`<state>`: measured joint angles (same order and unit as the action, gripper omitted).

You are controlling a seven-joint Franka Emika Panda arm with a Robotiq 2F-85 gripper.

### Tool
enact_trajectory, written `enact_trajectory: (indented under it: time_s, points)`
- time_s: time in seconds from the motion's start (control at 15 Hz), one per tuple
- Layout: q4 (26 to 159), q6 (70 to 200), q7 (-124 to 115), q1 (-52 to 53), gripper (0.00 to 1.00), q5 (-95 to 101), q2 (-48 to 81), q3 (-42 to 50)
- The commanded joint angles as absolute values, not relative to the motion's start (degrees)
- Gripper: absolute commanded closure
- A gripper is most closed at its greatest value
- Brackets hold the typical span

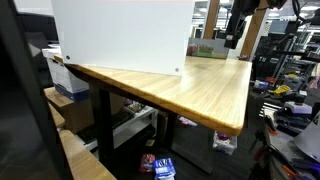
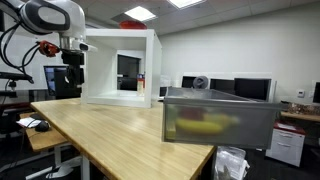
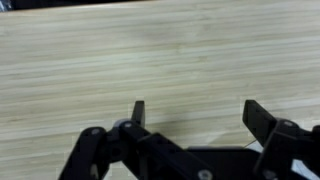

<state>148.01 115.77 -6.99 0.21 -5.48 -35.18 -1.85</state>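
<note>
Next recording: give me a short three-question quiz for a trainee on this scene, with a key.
1. True or false: the black robot gripper has its jaws shut.
2. In the wrist view, what lies beneath the gripper? A) light wooden tabletop B) blue cloth C) metal tray
3. Fill in: the translucent grey plastic bin holds a blurred object coloured ____.
Key: 1 false; 2 A; 3 yellow.

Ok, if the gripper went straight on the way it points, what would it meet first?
Probably the wooden tabletop: the open gripper faces it with nothing between in the wrist view; depth unclear.
</note>
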Motion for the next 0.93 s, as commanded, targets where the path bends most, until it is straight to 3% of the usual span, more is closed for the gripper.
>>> enact_trajectory:
  time_s: [0.0,0.87]
  points:
    - [146.6,117.8,-7.5,-2.3,0.00,-4.4,-34.8,-0.3]
    - [141.2,125.6,-11.2,-10.7,0.00,-2.1,-30.0,3.4]
